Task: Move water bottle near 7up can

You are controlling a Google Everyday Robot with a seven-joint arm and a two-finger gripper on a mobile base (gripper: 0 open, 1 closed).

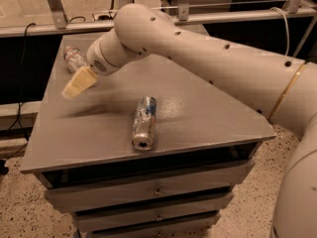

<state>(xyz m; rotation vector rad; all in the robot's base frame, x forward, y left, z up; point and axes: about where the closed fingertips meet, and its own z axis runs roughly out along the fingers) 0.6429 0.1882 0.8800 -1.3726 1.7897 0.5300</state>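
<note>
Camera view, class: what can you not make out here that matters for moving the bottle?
1. The 7up can: not seen anywhere; the arm covers much of the table's far side.
2. The water bottle: its near end is hidden behind the gripper.
3. The gripper, at the table's far left, just in front of the water bottle: whether it touches the bottle cannot be told.
</note>
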